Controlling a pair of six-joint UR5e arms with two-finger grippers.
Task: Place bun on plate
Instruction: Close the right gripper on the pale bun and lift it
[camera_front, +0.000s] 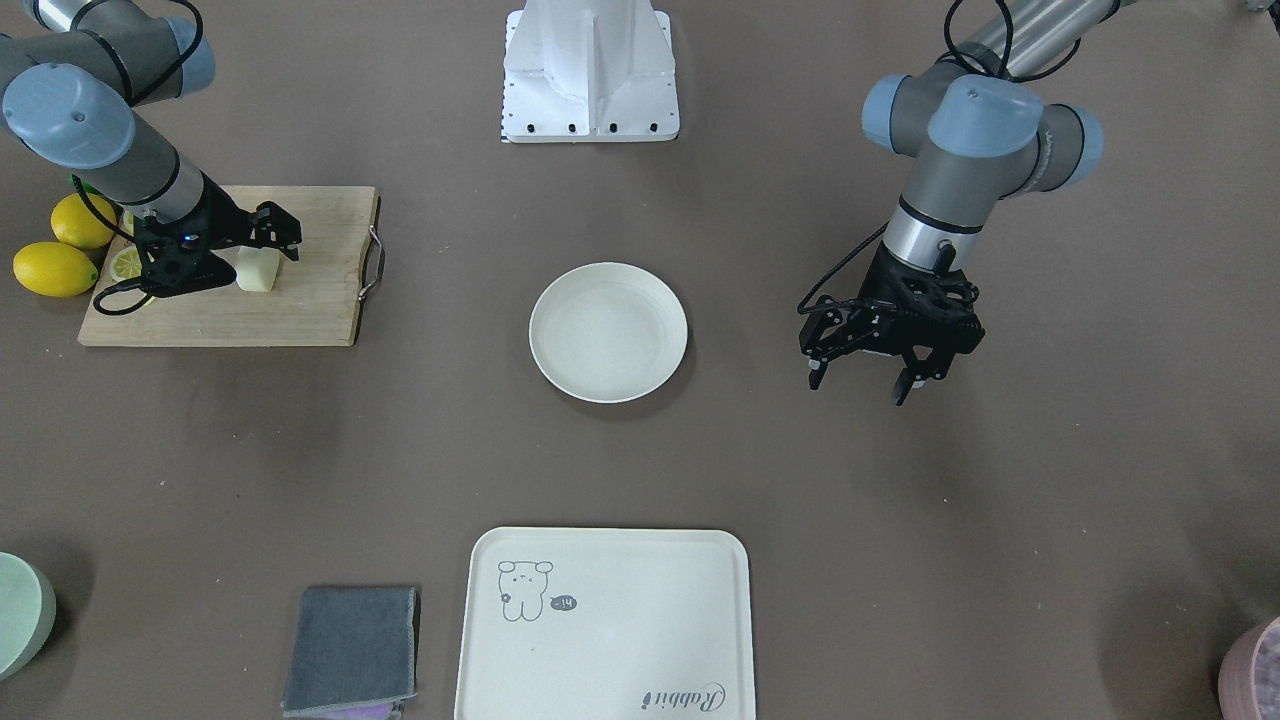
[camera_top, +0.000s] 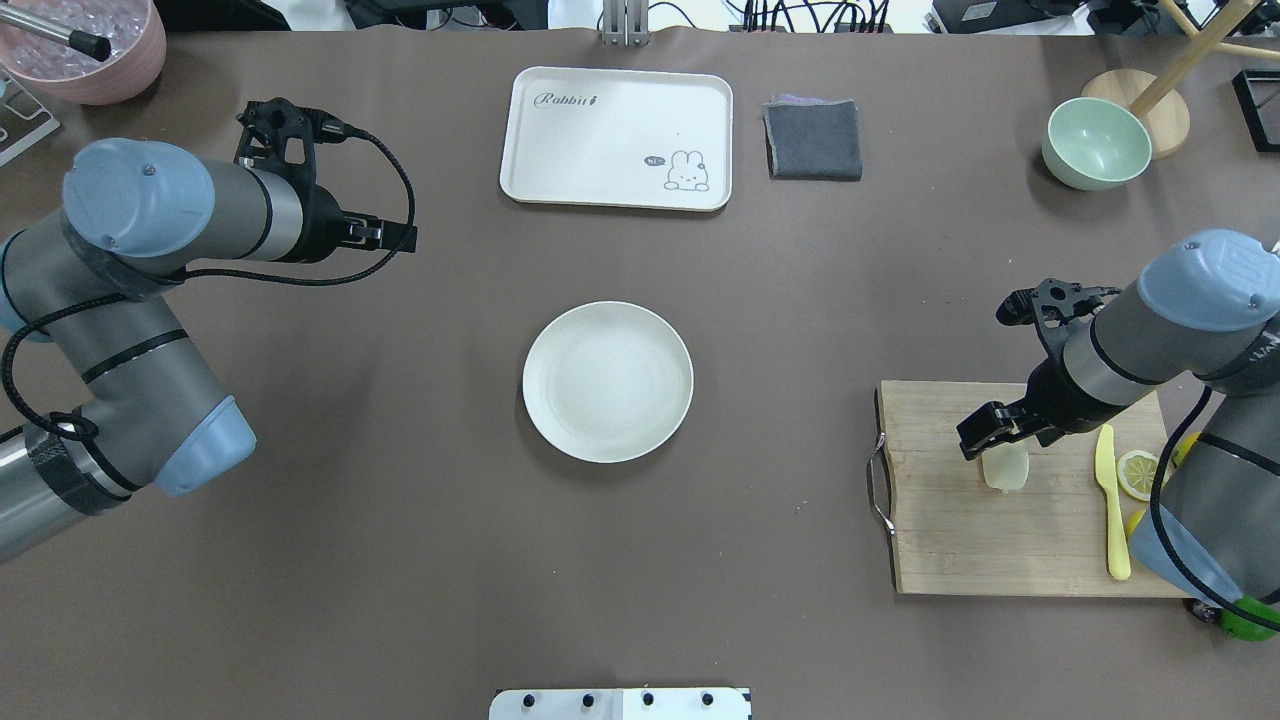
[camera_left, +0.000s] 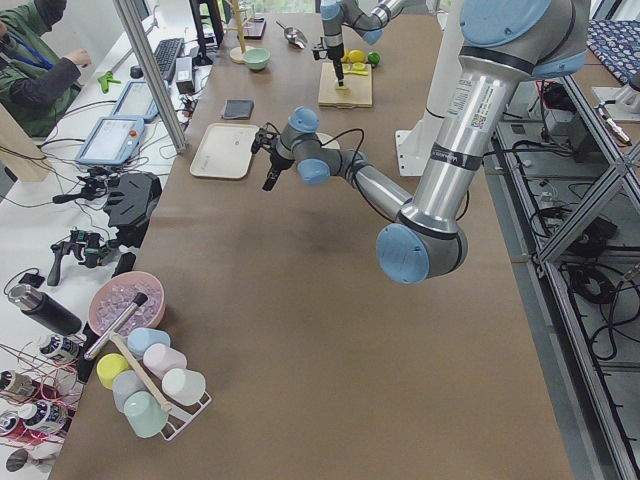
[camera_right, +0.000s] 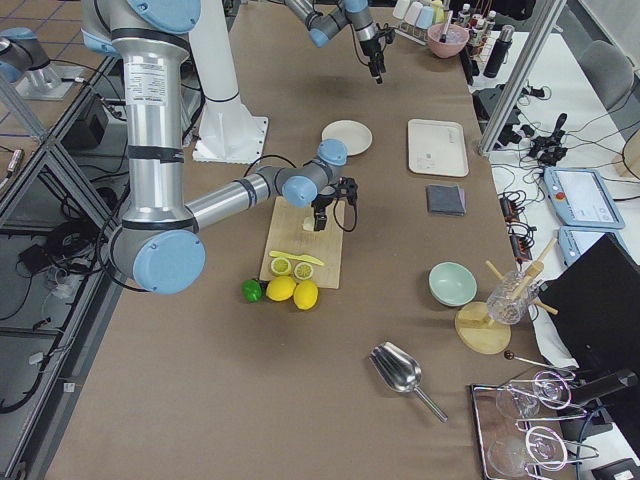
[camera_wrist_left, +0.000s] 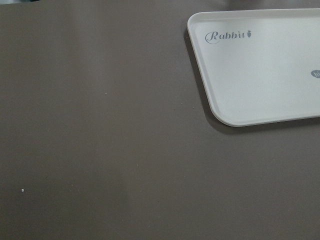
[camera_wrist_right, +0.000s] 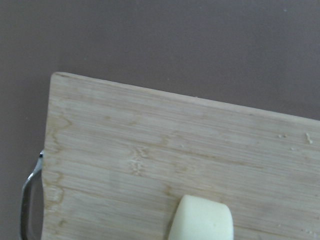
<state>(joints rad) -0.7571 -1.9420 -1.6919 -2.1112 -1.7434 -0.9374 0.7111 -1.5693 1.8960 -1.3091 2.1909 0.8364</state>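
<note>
The bun (camera_front: 257, 270), a small pale cream lump, lies on the wooden cutting board (camera_front: 300, 300) and shows at the bottom edge of the right wrist view (camera_wrist_right: 202, 220). My right gripper (camera_front: 255, 258) hangs open just over it, one finger on either side; I cannot tell if they touch it. From overhead the bun (camera_top: 1006, 470) peeks out below that gripper. The round off-white plate (camera_front: 608, 332) sits empty at the table's centre. Off to the plate's other side, my left gripper (camera_front: 862, 382) is held open above bare table with nothing in it.
Whole lemons (camera_front: 55, 268), a lemon slice (camera_top: 1138, 474) and a yellow knife (camera_top: 1112, 500) sit on or by the board. A cream tray (camera_front: 605, 625), grey cloth (camera_front: 350, 650), green bowl (camera_top: 1095, 143) and pink bowl (camera_top: 85, 50) line the far edge.
</note>
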